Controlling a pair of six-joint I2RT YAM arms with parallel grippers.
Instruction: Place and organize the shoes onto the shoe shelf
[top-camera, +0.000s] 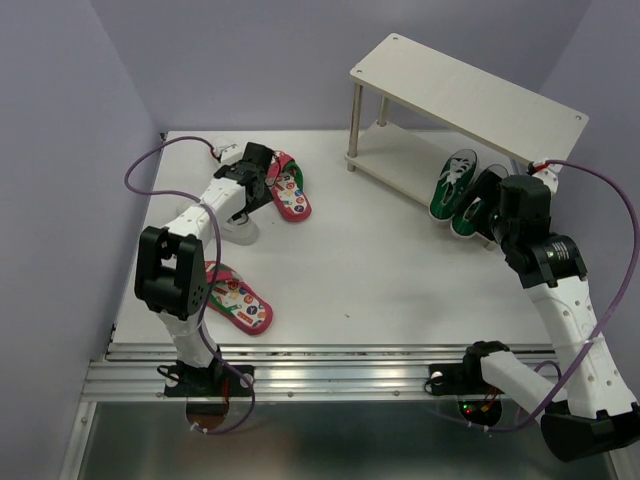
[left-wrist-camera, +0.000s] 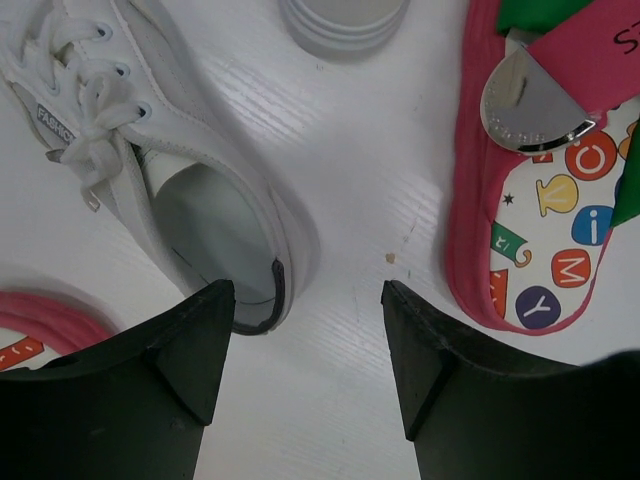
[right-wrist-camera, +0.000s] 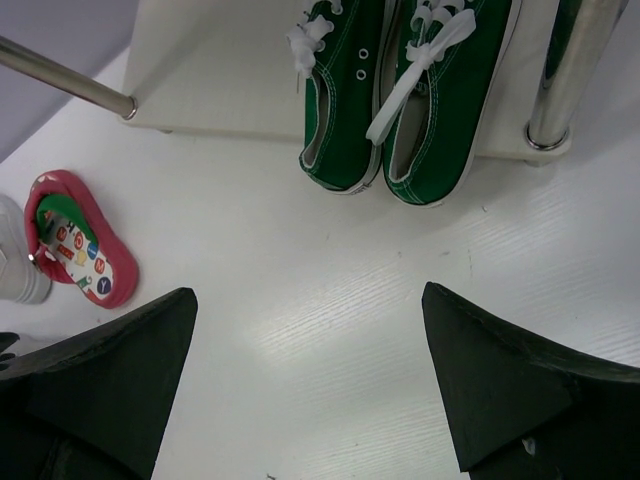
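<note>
The beige shoe shelf (top-camera: 470, 90) stands at the back right. Two green sneakers (top-camera: 458, 182) sit side by side on its lower board (right-wrist-camera: 220, 70), heels outward, seen as a left one (right-wrist-camera: 345, 90) and a right one (right-wrist-camera: 440, 100). My right gripper (right-wrist-camera: 310, 300) hangs open just in front of them, holding nothing. My left gripper (left-wrist-camera: 305, 300) is open above bare table, with a white sneaker (left-wrist-camera: 150, 170) to its left and a red-pink flip-flop (left-wrist-camera: 545, 230) to its right. A second white sneaker (left-wrist-camera: 345, 20) shows at the top edge. Another flip-flop (top-camera: 238, 298) lies near the left arm's base.
In the top view the left arm covers most of the white sneakers (top-camera: 243, 232). The back flip-flop (top-camera: 288, 185) lies just right of my left gripper (top-camera: 252, 172). A metal shelf post (right-wrist-camera: 570, 70) stands right of the green pair. The upper shelf board carries nothing.
</note>
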